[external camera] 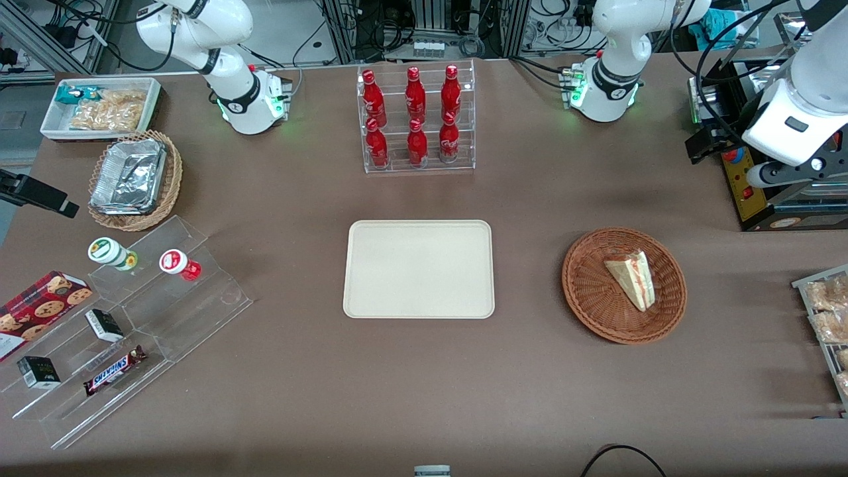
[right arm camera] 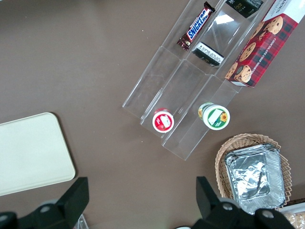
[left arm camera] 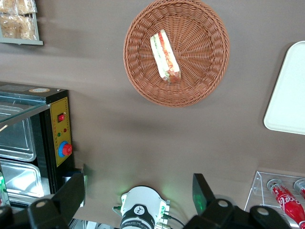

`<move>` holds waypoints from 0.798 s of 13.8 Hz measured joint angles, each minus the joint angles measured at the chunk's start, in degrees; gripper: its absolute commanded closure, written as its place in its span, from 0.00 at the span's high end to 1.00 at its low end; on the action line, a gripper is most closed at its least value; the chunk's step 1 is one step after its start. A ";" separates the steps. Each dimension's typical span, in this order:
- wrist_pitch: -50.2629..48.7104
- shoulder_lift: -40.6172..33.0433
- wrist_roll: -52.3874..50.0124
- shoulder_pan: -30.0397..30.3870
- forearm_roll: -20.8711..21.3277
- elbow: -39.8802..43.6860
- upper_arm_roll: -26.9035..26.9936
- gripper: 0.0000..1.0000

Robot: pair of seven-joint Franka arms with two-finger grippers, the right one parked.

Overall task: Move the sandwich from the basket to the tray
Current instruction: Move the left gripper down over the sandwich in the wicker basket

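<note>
The sandwich (external camera: 633, 278) (left arm camera: 165, 56), a pale wedge with red and green filling, lies in the round reddish-brown basket (external camera: 589, 311) (left arm camera: 200, 86). The cream tray (external camera: 419, 268) (left arm camera: 288, 95) (right arm camera: 28, 152) sits bare at the table's middle, beside the basket toward the parked arm's end. My gripper (external camera: 703, 144) (left arm camera: 138, 191) hangs high at the working arm's end, farther from the front camera than the basket and well apart from it. It is open wide, with nothing between its fingers (left arm camera: 71, 191).
A clear rack of red bottles (external camera: 416, 119) stands farther from the front camera than the tray. A black warming cabinet (external camera: 762, 192) (left arm camera: 33, 138) sits under my gripper. A wire rack of bagged snacks (external camera: 828, 318) lies beside the basket. A stepped acrylic shelf (external camera: 132, 318) stands toward the parked arm's end.
</note>
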 measured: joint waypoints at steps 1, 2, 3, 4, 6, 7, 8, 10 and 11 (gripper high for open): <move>0.02 0.00 0.00 0.00 0.00 0.00 0.00 1.00; 0.04 0.02 0.00 0.03 -0.01 0.00 0.00 1.00; 0.04 0.11 0.00 0.19 -0.04 0.03 0.01 1.00; 0.04 0.36 0.00 0.58 -0.12 0.09 0.04 1.00; 0.05 1.74 0.00 1.60 -0.16 0.14 0.10 1.00; 0.06 3.27 0.00 2.19 -0.17 0.06 0.15 1.00; 0.13 5.41 -0.03 2.86 -0.19 -0.03 0.18 1.00; 1.61 10.75 -0.13 4.30 -0.20 -0.41 0.29 1.00; 4.10 13.40 -0.18 5.14 -0.20 -1.14 0.35 1.00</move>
